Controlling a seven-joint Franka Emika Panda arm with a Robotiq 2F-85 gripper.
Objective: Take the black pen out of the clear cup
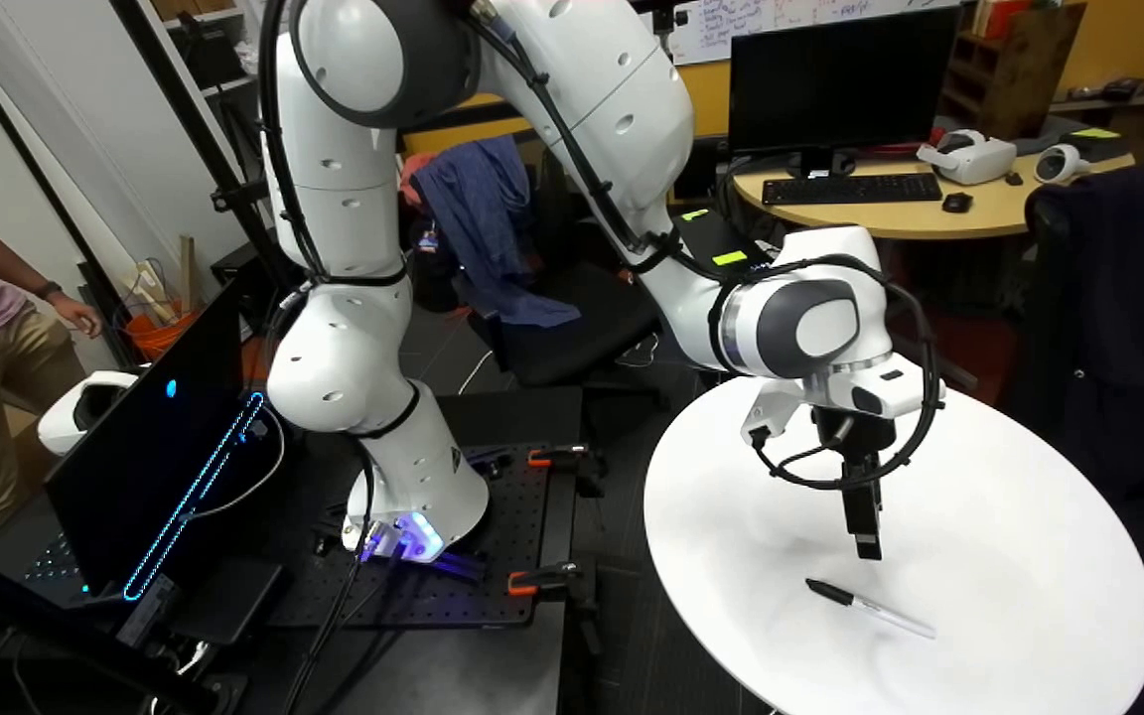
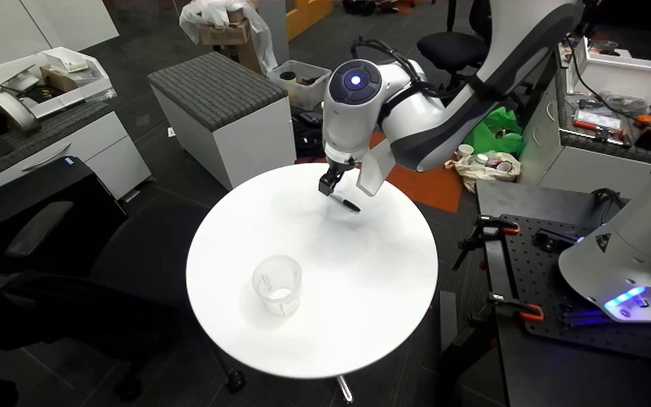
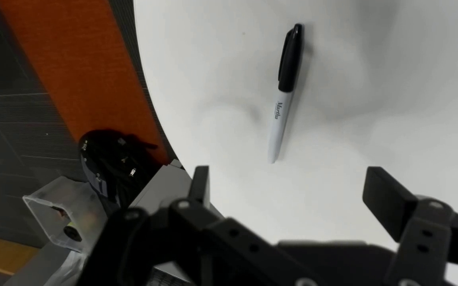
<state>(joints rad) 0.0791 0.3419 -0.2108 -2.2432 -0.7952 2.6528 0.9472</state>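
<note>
In an exterior view, the black pen [image 2: 344, 202] is lying near the table's [image 2: 365, 316] far edge, the clear cup [image 2: 278, 286] toward the near-left one. The gripper [image 3: 286, 178] is hovering, fingers parted.

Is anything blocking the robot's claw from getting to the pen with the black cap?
Nothing visible is. In the wrist view, no object shows between the open claw and the pen, which lies on the white table. In an exterior view, the clear cup stands well apart from both, out of the way.
</note>
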